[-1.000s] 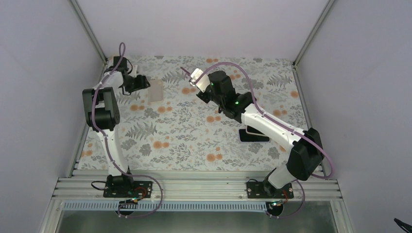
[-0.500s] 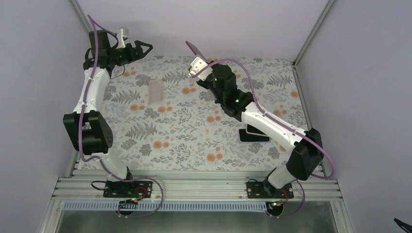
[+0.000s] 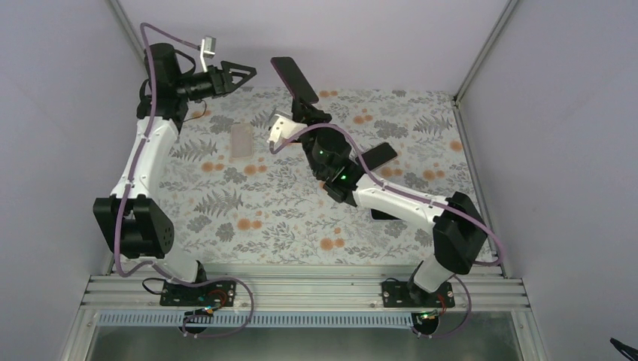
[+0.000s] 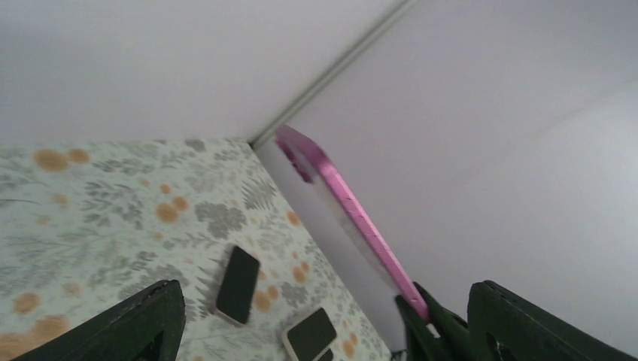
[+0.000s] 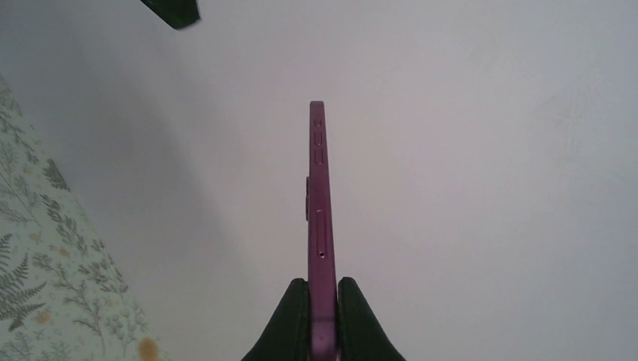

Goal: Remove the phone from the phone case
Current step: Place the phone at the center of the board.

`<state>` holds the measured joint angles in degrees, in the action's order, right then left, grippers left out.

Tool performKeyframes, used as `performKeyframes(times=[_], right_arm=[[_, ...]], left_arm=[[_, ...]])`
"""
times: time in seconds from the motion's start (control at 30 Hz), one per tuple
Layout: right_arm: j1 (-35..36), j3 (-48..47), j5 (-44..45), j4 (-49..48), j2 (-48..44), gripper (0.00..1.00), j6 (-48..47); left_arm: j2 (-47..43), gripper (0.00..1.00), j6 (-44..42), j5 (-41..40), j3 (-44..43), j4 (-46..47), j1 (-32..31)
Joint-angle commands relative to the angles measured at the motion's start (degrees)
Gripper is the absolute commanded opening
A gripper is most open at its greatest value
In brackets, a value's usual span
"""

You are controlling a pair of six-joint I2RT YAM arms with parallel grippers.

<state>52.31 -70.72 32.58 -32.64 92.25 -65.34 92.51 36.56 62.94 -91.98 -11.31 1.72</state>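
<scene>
my left gripper has let go and climbed away from the table. it now hangs high over the far-left corner, fingers spread wide with nothing between them. the clear case lies flat and alone on the surface near that corner. my right gripper has swung the pink phone up into the air, pinching its lower end. phone and case are well apart, so i judge the separation done; only handing the phone to my left gripper and setting it down remain.
</scene>
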Motion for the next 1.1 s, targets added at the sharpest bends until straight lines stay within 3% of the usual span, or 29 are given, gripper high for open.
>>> performKeyframes(times=[0.0, 0.37, 0.77, 1.07], right_arm=[[1.8, 1.5, 3.1, -14.8, 0.4, 0.04, -9.3], [5.0, 7.8, 5.7, -30.6, 2.6, 0.04, -22.1], [7.9, 10.2, 6.3, -37.5, 6.1, 0.04, -27.5], [8.9, 11.1, 6.2, -41.2, 8.3, 0.04, -31.0]], left_arm=[[-2.5, 0.92, 3.7, 2.4, 2.7, 3.8, -2.9], [-3.1, 0.84, 6.2, 0.0, 5.7, 5.7, -7.7], [-1.7, 0.74, 7.8, -0.5, 7.0, 6.7, -9.2], [-0.9, 0.54, 9.0, -0.9, 8.1, 7.4, -9.6]])
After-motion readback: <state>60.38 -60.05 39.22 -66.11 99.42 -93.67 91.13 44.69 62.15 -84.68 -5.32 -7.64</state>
